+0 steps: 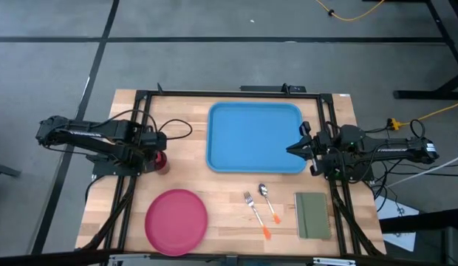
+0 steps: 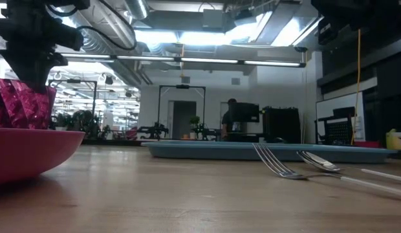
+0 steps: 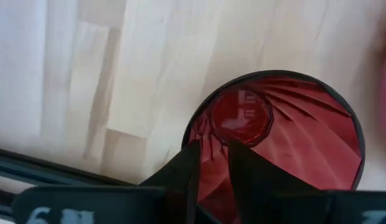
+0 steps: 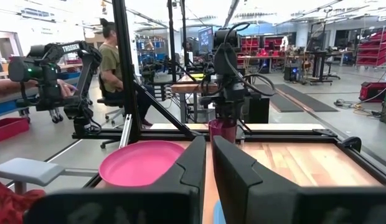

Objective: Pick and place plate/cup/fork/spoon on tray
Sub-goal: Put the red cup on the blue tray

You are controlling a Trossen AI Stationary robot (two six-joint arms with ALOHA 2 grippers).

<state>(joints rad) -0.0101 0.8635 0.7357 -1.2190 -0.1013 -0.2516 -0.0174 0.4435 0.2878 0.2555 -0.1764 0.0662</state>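
Plate (image 1: pixel 176 220) lies flat near the desk's front edge, twd the left corner, nothing on it. Fork (image 1: pixel 254 210) and spoon (image 1: pixel 268 201) lie side by side on bare wood near the front edge, about mid-desk, handles twd the front. Olive-green pad (image 1: pixel 312 215) sits by the front right corner. Cup (image 1: pixel 162 162) stands upright near the left edge, just behind the plate; inside looks empty. Left gripper (image 3: pixel 210 168) is at the cup, fingers nearly together, one finger (image 3: pixel 180 171) inside the rim; whether it grips the wall, can't tell. Tray (image 1: pixel 255 137) sits at the desk's back-centre, empty. Right gripper (image 1: pixel 295 148) hovers over the tray's right rim, fingers close together, holding nothing.
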